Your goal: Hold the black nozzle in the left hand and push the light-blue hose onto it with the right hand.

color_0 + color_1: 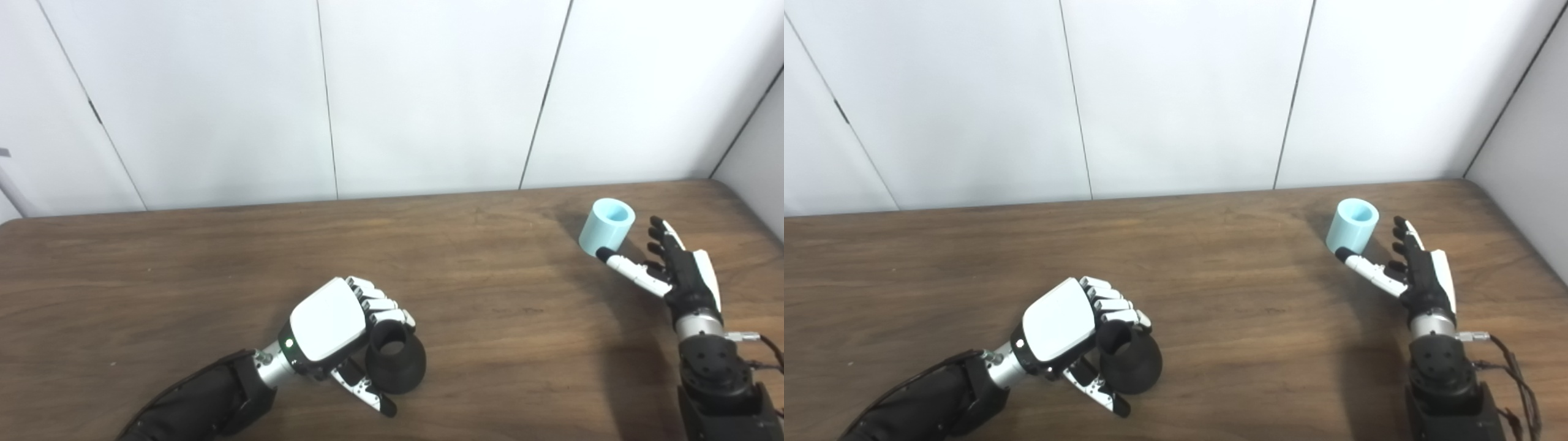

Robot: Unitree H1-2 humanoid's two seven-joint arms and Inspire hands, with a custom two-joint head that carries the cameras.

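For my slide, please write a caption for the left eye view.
Left hand curls around black nozzle; open right hand nears light-blue hose.

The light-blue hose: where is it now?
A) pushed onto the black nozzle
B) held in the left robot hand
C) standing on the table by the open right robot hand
C: the light-blue hose stands alone on the table, with the right robot hand open beside it.

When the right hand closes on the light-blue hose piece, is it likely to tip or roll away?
The short light-blue cylindrical hose piece stands upright on the brown wooden table, so a sideways nudge may tip it. Being round, it could then roll. It looks hollow, thus probably light. The open right hand has its thumb beside the base.
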